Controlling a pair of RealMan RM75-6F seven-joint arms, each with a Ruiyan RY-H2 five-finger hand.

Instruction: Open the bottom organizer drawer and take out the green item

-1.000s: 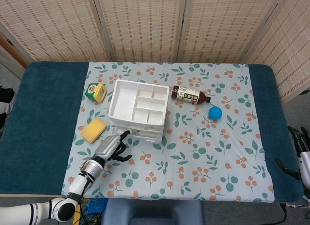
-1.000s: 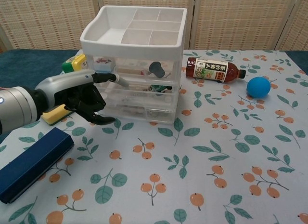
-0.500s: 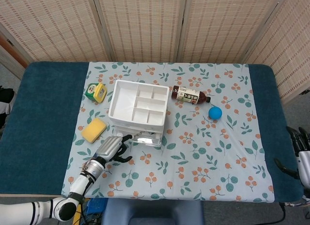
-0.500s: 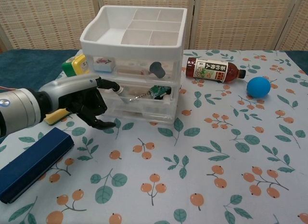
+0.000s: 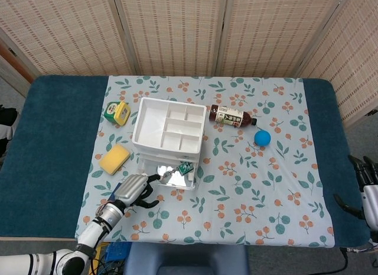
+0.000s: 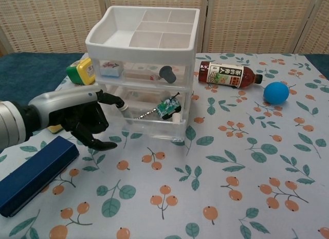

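Observation:
The white three-drawer organizer (image 5: 142,124) (image 6: 97,41) stands left of centre on the floral cloth. Its clear bottom drawer (image 5: 159,179) (image 6: 154,127) is pulled well out toward me. Inside, at the drawer's right, lies the small green item (image 5: 185,167) (image 6: 166,107) with a thin metal chain (image 6: 146,114) beside it. My left hand (image 5: 131,190) (image 6: 77,115) is at the drawer's front left corner, one fingertip hooked on the front edge and the other fingers curled in. My right hand (image 5: 365,175) hangs beyond the table's right edge, fingers apart and holding nothing.
A brown bottle (image 5: 231,116) (image 6: 229,74) lies right of the organizer, with a blue ball (image 5: 262,138) (image 6: 276,92) beyond it. A yellow sponge (image 5: 114,159) and a green-yellow container (image 5: 117,112) (image 6: 79,70) sit to the left. A dark blue box (image 6: 33,175) lies near the front left.
My left hand has drawn back toward me, and the bottom drawer has slid out with it. The green item now shows in the open drawer. The right hand has barely moved.

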